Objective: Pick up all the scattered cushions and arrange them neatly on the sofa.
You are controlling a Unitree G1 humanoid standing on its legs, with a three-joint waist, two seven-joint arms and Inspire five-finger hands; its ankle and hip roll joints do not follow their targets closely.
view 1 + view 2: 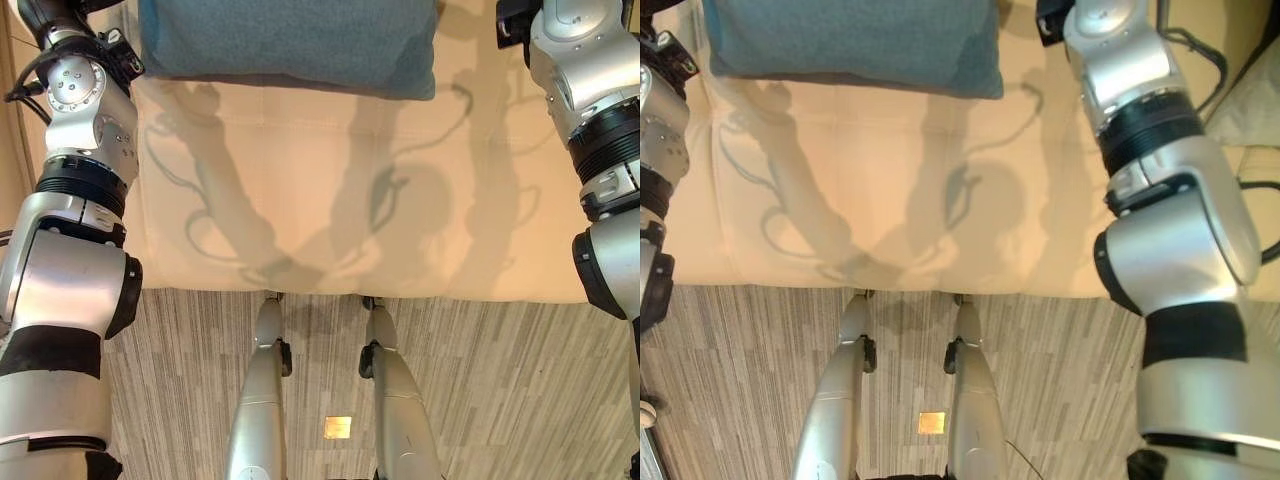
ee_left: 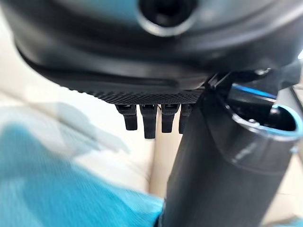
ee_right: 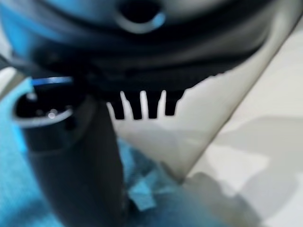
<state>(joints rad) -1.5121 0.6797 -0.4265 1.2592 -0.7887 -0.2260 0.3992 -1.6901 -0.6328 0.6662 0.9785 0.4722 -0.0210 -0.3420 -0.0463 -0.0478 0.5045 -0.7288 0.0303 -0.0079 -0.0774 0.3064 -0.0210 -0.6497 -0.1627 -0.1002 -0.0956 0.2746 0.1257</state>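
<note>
Cream sofa (image 1: pixel 340 200) upholstery spans the middle of the head views, its near edge meeting a grey striped floor (image 1: pixel 500 380) with a small square brass plate (image 1: pixel 337 427) set into it. At the far side of the seat sits a teal cushion (image 1: pixel 290 45), propped up against the backrest with its near edge running left to right (its far part is cut off by the top of the views). Both silver-grey arms reach forward on either side of it, the left arm along the left end of the cushion and the right arm past its right end. In the left wrist view the left robot hand (image 2: pixel 151 120) shows its fingers straight and relaxed, side by side, with the thumb standing out in front, and teal cloth beneath, against the cream upholstery. In the right wrist view the right robot hand (image 3: pixel 142 106) likewise has straight, released fingers above the cushion's corner, gripping nothing that can be seen
</note>
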